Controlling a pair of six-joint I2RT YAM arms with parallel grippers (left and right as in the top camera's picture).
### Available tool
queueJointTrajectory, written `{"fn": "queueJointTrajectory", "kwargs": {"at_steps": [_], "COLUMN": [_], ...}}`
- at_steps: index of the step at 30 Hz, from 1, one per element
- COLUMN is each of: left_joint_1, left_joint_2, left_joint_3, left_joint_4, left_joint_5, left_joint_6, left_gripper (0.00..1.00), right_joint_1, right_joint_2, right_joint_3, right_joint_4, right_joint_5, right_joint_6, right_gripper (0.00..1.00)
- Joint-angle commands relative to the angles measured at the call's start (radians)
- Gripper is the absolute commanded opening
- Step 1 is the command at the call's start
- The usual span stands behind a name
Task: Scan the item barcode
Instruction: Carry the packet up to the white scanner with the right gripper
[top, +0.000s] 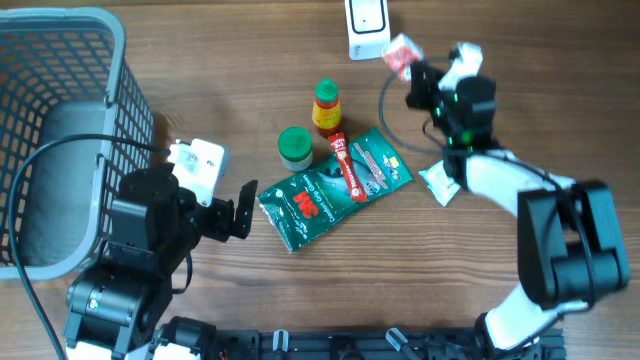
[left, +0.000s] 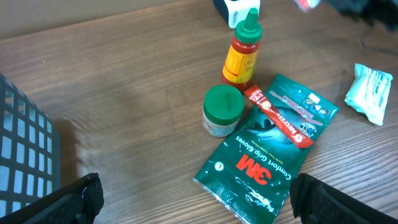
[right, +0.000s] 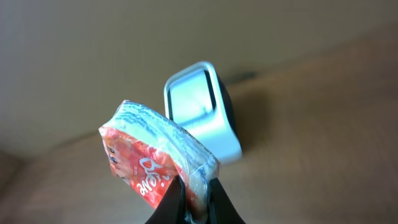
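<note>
My right gripper (right: 194, 194) is clamped on one end of the red packet (right: 152, 163), whose long axis slants away toward the scanner (right: 202, 115); my left gripper (top: 243, 210) gapes wide.

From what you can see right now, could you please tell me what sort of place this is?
Most likely a mock shop checkout on a wooden table: a white barcode scanner with a red packet held near it, a grey shopping basket, and loose goods like a sauce bottle.
</note>
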Motion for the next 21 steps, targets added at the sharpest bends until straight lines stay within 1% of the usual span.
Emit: {"fn": "queueJointTrajectory", "kwargs": {"at_steps": [1,4,7,8,10,12,14,21], "left_joint_1": [0.005,0.005,0.005,0.005,0.005,0.005,0.005,0.005], "left_joint_2": [-0.002,-0.002,-0.002,-0.002,-0.002,-0.002,-0.002,-0.002], "left_joint_3": [-0.001,-0.001,-0.001,-0.001,-0.001,-0.001,-0.001,-0.001], "left_joint_4": [0.003,0.003,0.003,0.003,0.003,0.003,0.003,0.003], "left_joint_5": [0.008,0.008,0.008,0.008,0.008,0.008,0.008,0.008], "left_joint_6": [-0.007,-0.007,-0.007,-0.007,-0.007,-0.007,-0.007,-0.007], "left_gripper": [1.00,1.00,1.00,1.00,1.00,1.00,1.00,1.00], "right_joint_1": [0.014,0.051,0.090,0.102,0.133,0.155,0.164,0.163], "right_joint_2": [0.138,0.280,0.386,0.421,0.476,0.488,0.488,0.492], "right_joint_3": [0.227,0.400,0.525,0.568,0.636,0.656,0.658,0.658], "right_joint_4": [-0.048,-0.069,-0.072,-0.078,-0.089,-0.084,-0.068,-0.080], "right_joint_5": [0.064,0.146,0.185,0.198,0.304,0.407,0.457,0.502], "right_joint_6": [-0.132,-0.196,-0.203,-0.226,-0.280,-0.335,-0.369,-0.374], "right_gripper": [0.05,0.05,0.05,0.05,0.05,0.05,0.04,0.05]}}
